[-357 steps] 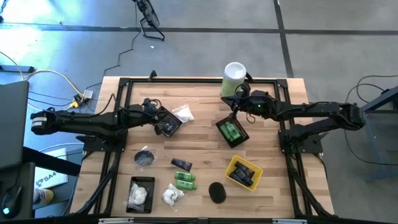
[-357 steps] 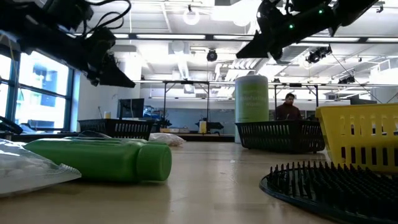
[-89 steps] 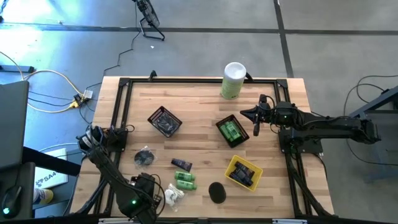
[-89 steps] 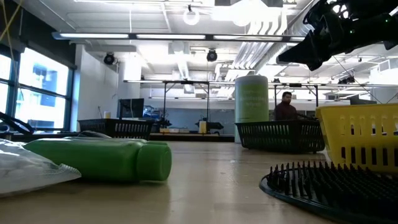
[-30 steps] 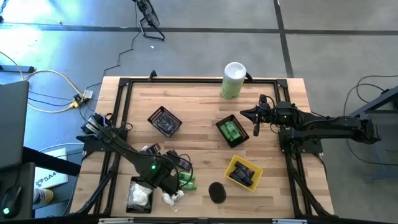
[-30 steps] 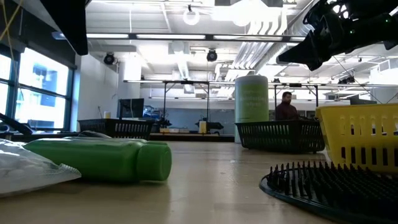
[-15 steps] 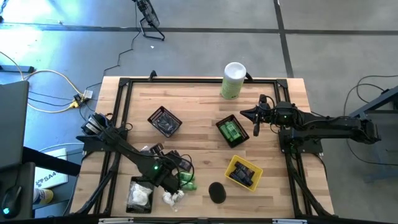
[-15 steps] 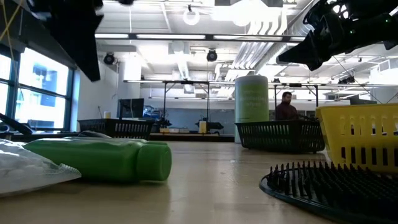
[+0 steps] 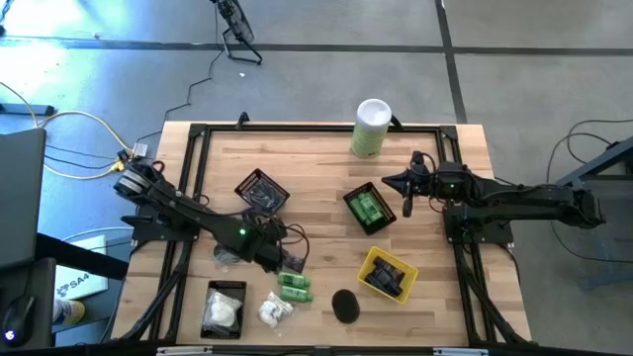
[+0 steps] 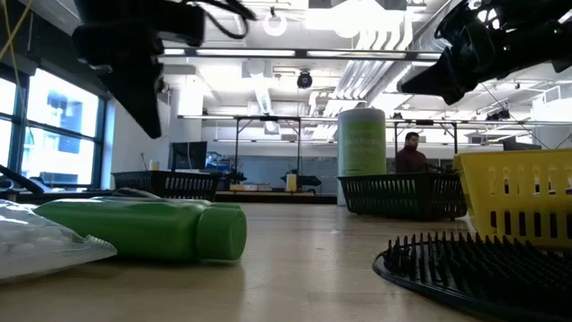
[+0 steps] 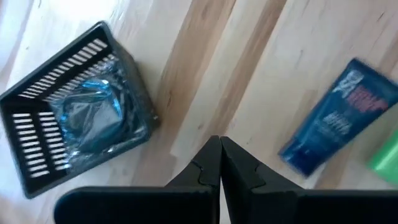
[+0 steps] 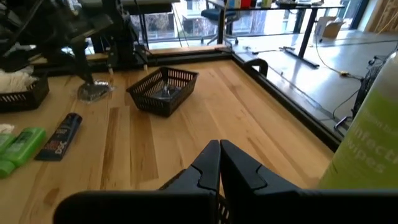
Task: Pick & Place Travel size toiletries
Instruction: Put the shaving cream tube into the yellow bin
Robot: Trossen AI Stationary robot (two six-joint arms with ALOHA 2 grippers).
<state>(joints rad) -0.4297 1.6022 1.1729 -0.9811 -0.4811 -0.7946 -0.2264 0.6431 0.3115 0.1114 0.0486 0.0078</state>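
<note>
In the high view, the left arm covers part of the navy tube (image 9: 288, 262) and a disc (image 9: 229, 253) beneath it. In the low view, a white packet (image 10: 36, 249) and a black disc (image 10: 483, 268) run off the edges. The left wrist view blurs a green bottle (image 11: 387, 155), cut off at the edge.

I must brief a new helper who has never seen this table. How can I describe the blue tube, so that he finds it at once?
Start from the wooden table and go to its front half, left of the yellow basket. The blue tube lies flat there, just behind two green bottles, under the left gripper. It is dark blue, with pale lettering.
</note>
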